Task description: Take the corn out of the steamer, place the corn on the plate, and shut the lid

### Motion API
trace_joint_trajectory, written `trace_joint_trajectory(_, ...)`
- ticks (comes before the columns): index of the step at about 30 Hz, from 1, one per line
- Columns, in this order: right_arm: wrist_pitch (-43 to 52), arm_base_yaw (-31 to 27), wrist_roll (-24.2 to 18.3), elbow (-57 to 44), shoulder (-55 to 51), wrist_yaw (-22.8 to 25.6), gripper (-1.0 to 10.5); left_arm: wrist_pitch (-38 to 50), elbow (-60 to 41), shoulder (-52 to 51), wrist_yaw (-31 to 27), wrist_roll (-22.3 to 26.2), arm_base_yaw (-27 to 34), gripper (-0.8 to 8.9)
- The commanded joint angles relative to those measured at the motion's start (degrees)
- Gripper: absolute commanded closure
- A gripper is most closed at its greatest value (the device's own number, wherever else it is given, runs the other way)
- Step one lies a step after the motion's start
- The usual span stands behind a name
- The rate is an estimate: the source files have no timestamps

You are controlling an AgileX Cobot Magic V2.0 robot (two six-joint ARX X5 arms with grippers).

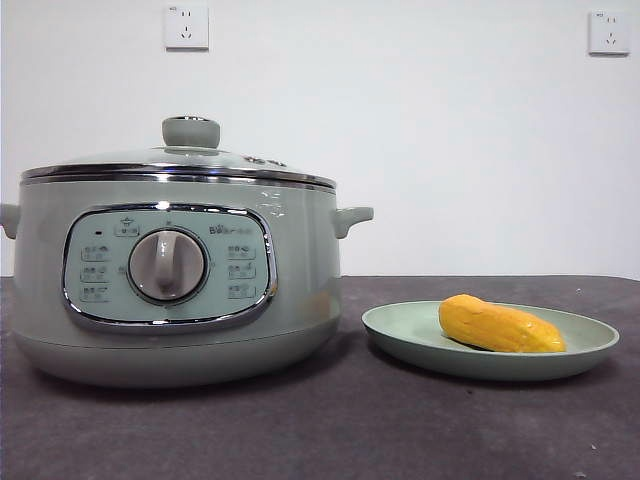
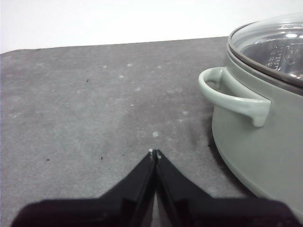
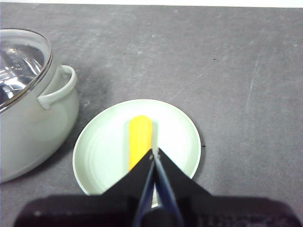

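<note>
The steamer (image 1: 170, 290) stands at the left of the front view, with the glass lid (image 1: 185, 160) seated on its rim and the pale green knob on top. The corn (image 1: 500, 325) lies on the plate (image 1: 400, 335) to the right of the pot. My right gripper (image 3: 155, 152) is shut and empty, held high and short of the plate (image 3: 109, 151) with the corn (image 3: 139, 139) well beyond and below its tips. My left gripper (image 2: 154, 152) is shut and empty over the bare table, beside the steamer's side handle (image 2: 232, 94). Neither arm shows in the front view.
The dark grey table mat (image 1: 330, 430) runs under everything. A white wall with two sockets (image 1: 187, 27) stands behind. The steamer (image 3: 28, 113) with its lid shows at the edge of the right wrist view.
</note>
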Motion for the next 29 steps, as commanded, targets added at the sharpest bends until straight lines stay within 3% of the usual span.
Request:
trace_joint_trajectory(1,0.31,0.02,0.55,-0.33,-0.07,0.17,9.4,0.07,-0.79,-0.20,0.31,-0.35,0.22,8.16)
trace_joint_trajectory(15,-0.11,0.02,0.31,-0.35,-0.37,0.15,9.4,0.07,-0.79,-0.20,0.31,-0.35,0.22,8.16)
trace_joint_trajectory(22,3.50,-4.44,-4.50,-3.41,-5.66,1.09,9.4,0.07,-0.79,-0.20,0.31,-0.35,0.22,8.16)
trace_joint_trajectory(29,15.32,-15.17,-8.24,-14.99,-17.46,-14.43,9.4,0.07,-0.79,-0.20,0.31,-0.35,0.22,8.16)
